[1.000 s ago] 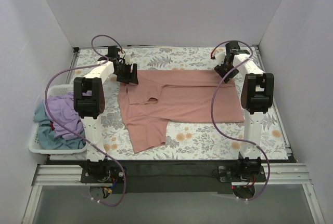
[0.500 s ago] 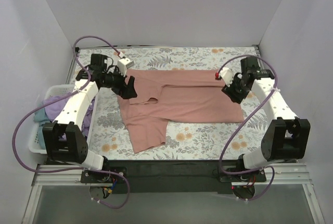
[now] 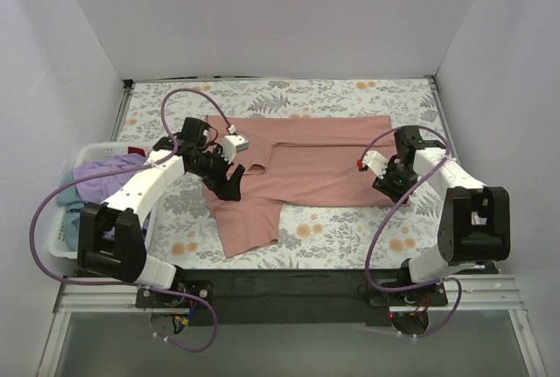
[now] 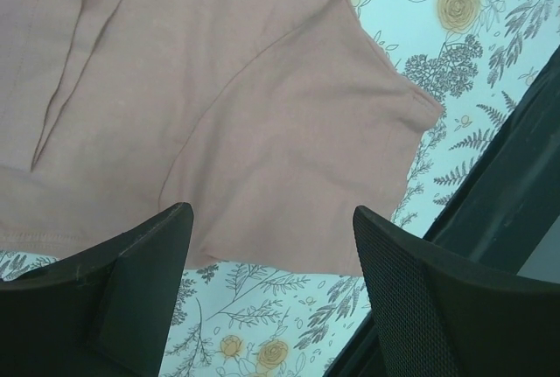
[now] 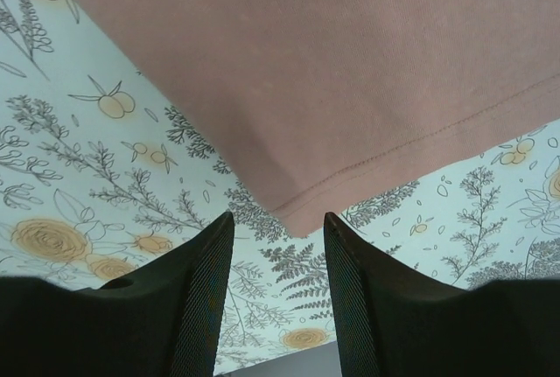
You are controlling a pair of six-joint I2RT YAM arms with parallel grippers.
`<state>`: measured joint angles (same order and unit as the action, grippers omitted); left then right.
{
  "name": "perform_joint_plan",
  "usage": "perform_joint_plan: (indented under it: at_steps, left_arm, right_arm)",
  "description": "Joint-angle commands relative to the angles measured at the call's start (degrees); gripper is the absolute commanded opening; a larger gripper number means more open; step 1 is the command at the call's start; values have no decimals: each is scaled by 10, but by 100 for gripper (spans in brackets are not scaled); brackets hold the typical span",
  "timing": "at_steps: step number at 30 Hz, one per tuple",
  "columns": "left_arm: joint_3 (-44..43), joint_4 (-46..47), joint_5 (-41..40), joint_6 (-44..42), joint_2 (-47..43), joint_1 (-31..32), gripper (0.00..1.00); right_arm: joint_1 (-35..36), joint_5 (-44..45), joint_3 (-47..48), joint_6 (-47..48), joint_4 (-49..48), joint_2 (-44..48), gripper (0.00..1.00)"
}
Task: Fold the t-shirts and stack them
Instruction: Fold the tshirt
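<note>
The salmon-pink t-shirt [image 3: 306, 167] lies on the floral table, folded lengthwise, with one sleeve reaching toward the front edge. My left gripper [image 3: 229, 183] is open just above the shirt's left edge; in the left wrist view the pink cloth [image 4: 245, 115] fills the upper part and its edge lies between the fingers. My right gripper [image 3: 391, 186] is open over the shirt's near right corner; the right wrist view shows the hemmed corner [image 5: 315, 211] just ahead of the fingers. Lavender [image 3: 109, 176] and teal [image 3: 74, 202] t-shirts lie bunched in the basket at the left.
The white plastic basket [image 3: 61, 246] stands at the table's left side. The floral tablecloth [image 3: 350, 237] is bare in front of the shirt. A dark front edge [image 3: 289, 281] runs along the table by the arm bases. White walls enclose the back and sides.
Both arms have swung from the far edge of the shirt toward the near side. The left gripper moved to the shirt's left edge, the right one to its near right corner.
</note>
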<state>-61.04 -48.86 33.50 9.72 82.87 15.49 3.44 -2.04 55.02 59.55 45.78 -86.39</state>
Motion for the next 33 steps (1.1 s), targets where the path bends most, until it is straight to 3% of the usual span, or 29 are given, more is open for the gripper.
perform_joint_plan:
  at_steps: [1, 14, 17, 22, 26, 33]
  left_arm:
    - [14, 18, -16, -14, -33, -2, 73]
    - [42, 10, -54, -31, -29, -2, 73]
    - [50, 11, -48, -33, -32, -1, 72]
    - [101, 24, -73, -93, -60, 20, 65]
    - [123, 39, -108, -122, -81, 45, 56]
    - [159, 85, -169, -117, -68, 99, 57]
  right_arm:
    - [-1, 18, -11, 38, -39, -18, 52]
    - [-1, 41, -64, 51, -80, -41, 46]
    - [-1, 50, -77, 54, -90, -45, 38]
    - [0, 52, -69, 41, -102, -59, 1]
    - [3, 56, -64, 38, -98, -60, 1]
    - [5, 52, -53, 31, -89, -60, 1]
